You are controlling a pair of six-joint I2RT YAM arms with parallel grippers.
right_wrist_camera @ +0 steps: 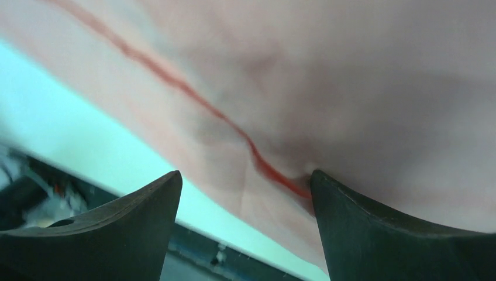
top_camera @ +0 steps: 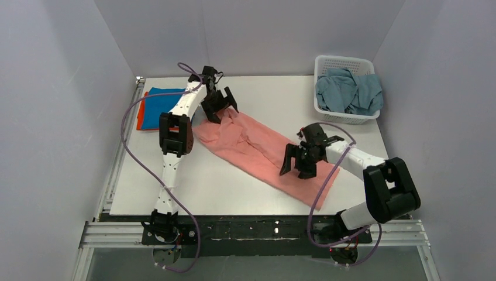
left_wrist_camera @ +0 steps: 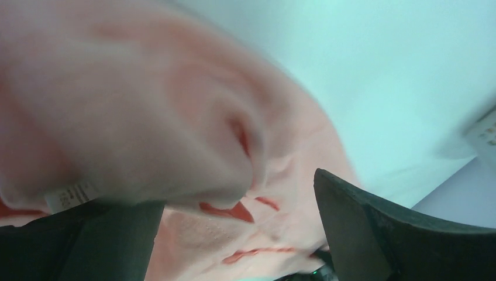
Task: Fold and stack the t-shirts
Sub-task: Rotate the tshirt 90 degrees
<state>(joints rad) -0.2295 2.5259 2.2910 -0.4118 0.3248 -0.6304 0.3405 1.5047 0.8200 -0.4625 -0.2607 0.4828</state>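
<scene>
A salmon-pink t-shirt (top_camera: 263, 151) lies as a long strip slanting across the table's middle. My left gripper (top_camera: 221, 107) hangs open at its bunched far-left end. In the left wrist view pink cloth (left_wrist_camera: 193, 117) covers the left and lower middle; a fold with a white label (left_wrist_camera: 70, 196) droops over the left finger, and the gripper (left_wrist_camera: 240, 205) stands wide. My right gripper (top_camera: 299, 164) is open over the strip's near-right part; its wrist view shows the gripper (right_wrist_camera: 245, 175) spread above the cloth (right_wrist_camera: 327, 88), its right fingertip (right_wrist_camera: 327, 187) touching a crease. A folded bright blue t-shirt (top_camera: 161, 105) lies on an orange one (top_camera: 140, 119) at the far left.
A white perforated basket (top_camera: 345, 119) stands at the far right corner, with a crumpled grey-blue t-shirt (top_camera: 350, 92) in it. The table's near edge (right_wrist_camera: 117, 170) and metal frame rails (top_camera: 263, 229) run just below the right gripper. Walls close in on three sides.
</scene>
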